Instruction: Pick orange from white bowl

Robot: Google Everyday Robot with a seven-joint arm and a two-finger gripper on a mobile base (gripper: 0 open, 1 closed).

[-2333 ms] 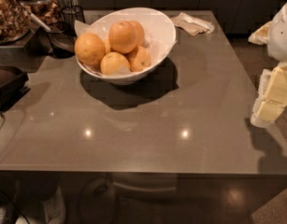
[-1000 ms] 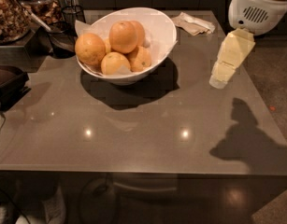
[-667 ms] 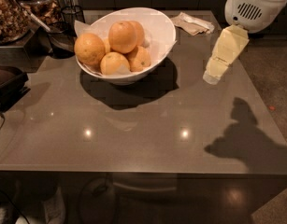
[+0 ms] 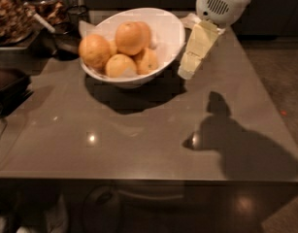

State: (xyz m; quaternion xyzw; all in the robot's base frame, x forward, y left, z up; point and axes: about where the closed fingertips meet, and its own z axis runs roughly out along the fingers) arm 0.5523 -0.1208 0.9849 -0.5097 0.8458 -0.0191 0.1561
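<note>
The orange [image 4: 129, 38] tops the pile in the white bowl [image 4: 169, 30], to the left of your tool [image 4: 187, 71], past the rim. The tool hangs just beside the bowl's right wall over the surface [image 4: 139, 144]; it is wide open.

My arm's end, upper right of view.
Rounded white wrist housing [image 4: 232, 9] with a dark slotted vent [image 4: 217, 5]; I see the gripper [image 4: 187, 71] under it, blocky, pale cream-yellow.
</note>
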